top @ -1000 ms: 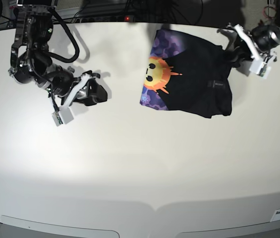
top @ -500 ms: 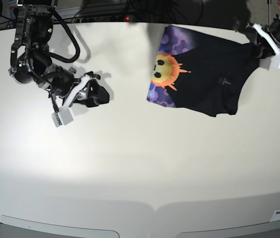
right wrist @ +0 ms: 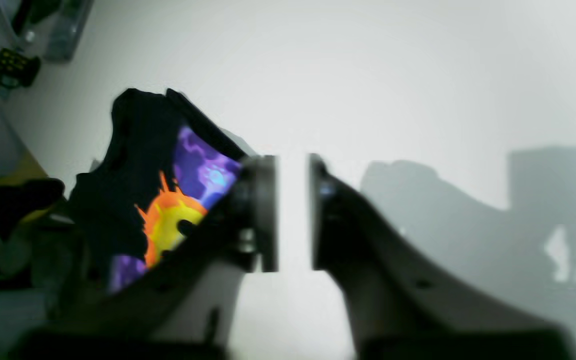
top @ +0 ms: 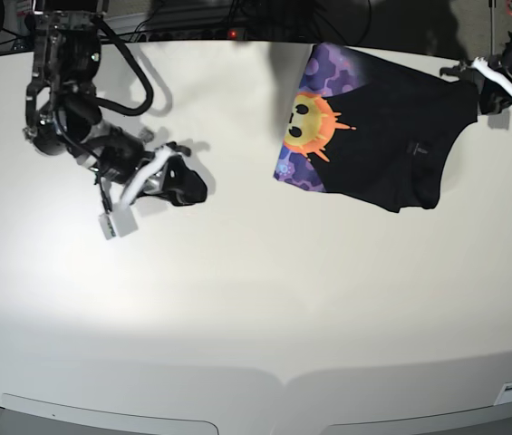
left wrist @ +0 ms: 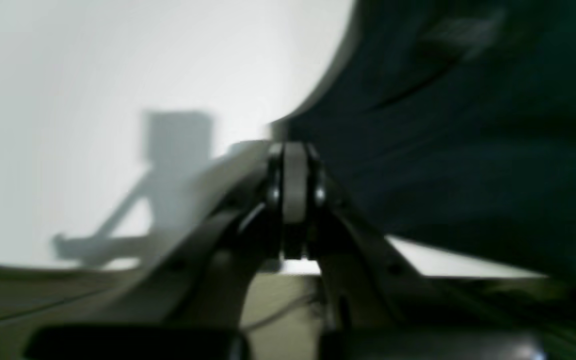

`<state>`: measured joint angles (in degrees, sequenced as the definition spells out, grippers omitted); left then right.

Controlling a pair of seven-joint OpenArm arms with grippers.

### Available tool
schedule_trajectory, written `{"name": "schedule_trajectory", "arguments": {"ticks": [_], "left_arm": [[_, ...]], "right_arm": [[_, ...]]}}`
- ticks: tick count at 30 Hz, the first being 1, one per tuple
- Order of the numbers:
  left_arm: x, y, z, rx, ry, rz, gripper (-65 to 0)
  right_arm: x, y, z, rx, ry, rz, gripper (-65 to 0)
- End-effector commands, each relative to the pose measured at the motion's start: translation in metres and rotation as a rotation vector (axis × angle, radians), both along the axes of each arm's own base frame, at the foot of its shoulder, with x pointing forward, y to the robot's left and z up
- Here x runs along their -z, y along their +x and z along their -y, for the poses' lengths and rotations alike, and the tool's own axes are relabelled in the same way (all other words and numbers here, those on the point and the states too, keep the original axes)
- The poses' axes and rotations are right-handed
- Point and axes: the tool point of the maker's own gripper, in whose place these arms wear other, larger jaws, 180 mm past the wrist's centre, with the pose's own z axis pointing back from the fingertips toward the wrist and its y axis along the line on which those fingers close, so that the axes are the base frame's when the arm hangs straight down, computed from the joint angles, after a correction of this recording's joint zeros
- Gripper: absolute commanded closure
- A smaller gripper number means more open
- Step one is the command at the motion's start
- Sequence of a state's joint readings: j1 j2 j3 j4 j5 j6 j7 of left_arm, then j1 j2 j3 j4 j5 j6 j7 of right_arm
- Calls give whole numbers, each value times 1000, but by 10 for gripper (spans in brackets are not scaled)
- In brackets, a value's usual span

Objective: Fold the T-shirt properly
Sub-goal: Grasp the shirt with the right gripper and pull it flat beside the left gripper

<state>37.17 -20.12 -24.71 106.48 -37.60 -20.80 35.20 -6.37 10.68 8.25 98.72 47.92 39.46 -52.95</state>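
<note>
I count one white table (top: 283, 299), two black robot arms each with a gripper, and a single garment on the table.

Starting at the left of the overhead view, out around 9 o'clock, the right gripper (top: 192, 186) hangs well above bare tabletop, well apart from the cloth. Its wrist camera shows the right gripper (right wrist: 293, 215) with its jaws a narrow slit apart and only white table between them.

Next, up near 1 o'clock, lies the large black short-sleeved cloth T-shirt (top: 391, 136), partly folded in one flat bundle. Its long axis runs from about 9–10 o'clock to 3–4 o'clock. The end with the orange-yellow sun on purple points toward 9–10 o'clock and the plain black end stretches out toward 3–4 o'clock. The same T-shirt (right wrist: 118, 175) shows behind the right gripper's finger in the wrist view, far off.

At the far right edge, the left gripper (top: 482, 86) sits at that stretched black corner. Close up, the left gripper (left wrist: 295, 185) has its jaws pressed flat together, with the dark T-shirt (left wrist: 468, 150) just beside them. The view is too blurred for me to tell whether any cloth is pinched in there.

Compared with a second ago, the T-shirt has slid toward 2 o'clock and is drawn out longer, the left gripper has moved further right, and the right gripper's jaws have narrowed from wide apart.
</note>
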Motion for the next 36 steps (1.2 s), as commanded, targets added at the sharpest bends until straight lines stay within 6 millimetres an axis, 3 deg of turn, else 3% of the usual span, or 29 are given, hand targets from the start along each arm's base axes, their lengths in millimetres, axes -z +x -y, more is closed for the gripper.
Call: {"name": "schedule_trajectory", "arguments": {"ticks": [1, 4, 9, 12, 16, 19, 25, 32, 36], "left_arm": [[-17, 6, 7, 19, -34, 67, 0], [-24, 2, 26, 44, -110, 94, 0], [-2, -14, 36, 4, -106, 27, 0], [12, -23, 41, -30, -103, -1, 0], [33, -32, 35, -91, -100, -15, 0], [43, -29, 25, -123, -81, 4, 0], [56, 1, 22, -158, -116, 26, 0], [62, 44, 23, -172, -162, 61, 0], [61, 68, 30, -146, -197, 83, 0]], "right_arm": [[-17, 8, -11, -32, 19, 66, 0], [-19, 11, -41, -129, -28, 108, 0], [-21, 17, -95, -244, -136, 194, 0], [-21, 25, -119, -222, -131, 219, 0], [9, 24, -138, -237, -145, 140, 0], [26, 27, -139, -225, -172, 124, 0], [42, 29, -124, -212, -289, 130, 0], [71, 15, -80, -153, -359, 55, 0], [80, -3, -64, -103, -350, 9, 0]]}}
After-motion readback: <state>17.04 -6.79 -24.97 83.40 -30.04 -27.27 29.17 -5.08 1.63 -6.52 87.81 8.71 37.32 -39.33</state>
